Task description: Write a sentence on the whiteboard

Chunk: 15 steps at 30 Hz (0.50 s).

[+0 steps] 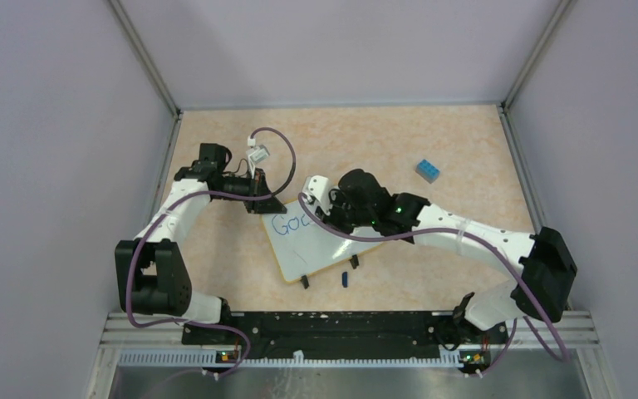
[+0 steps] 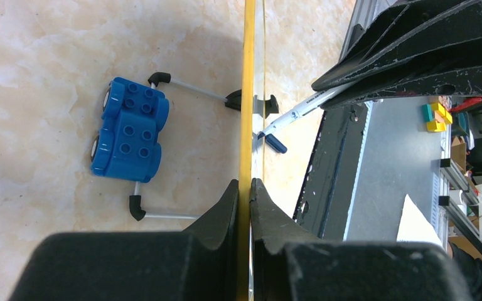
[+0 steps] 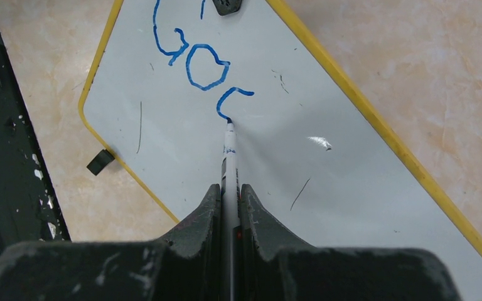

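Left gripper (image 1: 259, 193), seen from above, sits at the far-left corner of the whiteboard (image 1: 320, 249), which lies slanted on the desk (image 1: 432, 141). The right gripper (image 1: 326, 199) hangs over its upper part. From the left wrist, that gripper is pinched tight on the yellow rim, steadying it. At the right wrist, closed jaws clamp a marker (image 3: 230, 147), its tip touching the sentence (image 3: 201, 66) with the third letter half drawn. Next, I'd say, close that loop while keeping the tip pressed down.

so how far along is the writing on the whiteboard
Done: blue lettering on the whiteboard reads "Go". In hand: the right jaws grip the marker, its tip on an unfinished third letter; the left jaws clamp the board's yellow rim. Left: the rest of the sentence.
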{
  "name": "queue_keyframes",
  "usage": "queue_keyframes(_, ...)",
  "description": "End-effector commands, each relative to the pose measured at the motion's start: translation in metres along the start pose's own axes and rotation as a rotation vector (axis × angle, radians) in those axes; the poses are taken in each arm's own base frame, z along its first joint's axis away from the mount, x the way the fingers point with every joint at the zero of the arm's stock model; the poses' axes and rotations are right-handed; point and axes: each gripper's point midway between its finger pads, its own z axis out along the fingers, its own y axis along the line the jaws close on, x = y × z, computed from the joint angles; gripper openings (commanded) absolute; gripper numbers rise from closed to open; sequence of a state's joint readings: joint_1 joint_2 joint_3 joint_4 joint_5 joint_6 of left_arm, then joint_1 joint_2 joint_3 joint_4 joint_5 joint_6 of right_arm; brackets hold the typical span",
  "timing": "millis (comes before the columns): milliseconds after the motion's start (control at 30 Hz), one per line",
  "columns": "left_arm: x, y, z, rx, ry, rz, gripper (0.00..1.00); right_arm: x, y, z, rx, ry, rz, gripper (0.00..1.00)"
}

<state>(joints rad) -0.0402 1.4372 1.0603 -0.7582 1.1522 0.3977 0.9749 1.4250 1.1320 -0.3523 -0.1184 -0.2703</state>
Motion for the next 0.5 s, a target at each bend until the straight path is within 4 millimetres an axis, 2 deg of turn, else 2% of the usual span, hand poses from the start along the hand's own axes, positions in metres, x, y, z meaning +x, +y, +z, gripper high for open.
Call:
queue_keyframes(0,-0.003,0.008,-0.003,-0.049,0.006,0.028,0.0,-0.015,-0.032,-0.014,0.117,-0.031,-0.019,0.0)
queue_keyframes(467,-0.003,0.008,-0.003,-0.047,0.006,0.03,0.0,-0.031,-0.038,-0.012,0.132,-0.067,-0.004,0.0)
